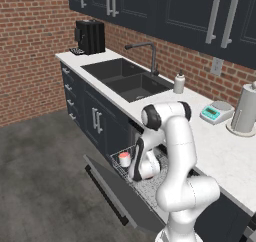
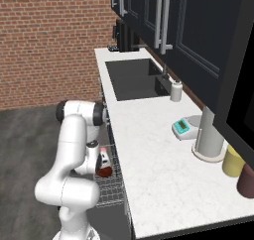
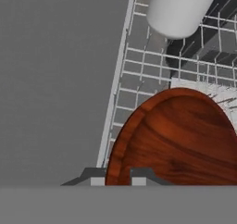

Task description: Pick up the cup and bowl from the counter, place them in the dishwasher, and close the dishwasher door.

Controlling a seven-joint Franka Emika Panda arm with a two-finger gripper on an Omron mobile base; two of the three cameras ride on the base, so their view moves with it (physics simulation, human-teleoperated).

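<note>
White marble counter (image 1: pixel 220 151) is seen from the left, the cup (image 1: pixel 124 159) standing in the rack (image 1: pixel 120 156) above the lowered door (image 1: pixel 117 193). From the right, the bowl (image 2: pixel 104 171) is seen over the rack. In the hand view, the gripper (image 3: pixel 118 176) is clamped on the bowl's rim, the cup just beyond it.

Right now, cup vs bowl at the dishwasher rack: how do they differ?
The cup is pale grey-white outside, with a pink-red inside in the left base view; the bowl is glossy reddish-brown with a wood-like grain. The cup is a narrow cylinder; the bowl is wide and shallow. The cup sits free in the rack; the bowl's rim is pinched in the gripper. Both are over the rack.
</note>
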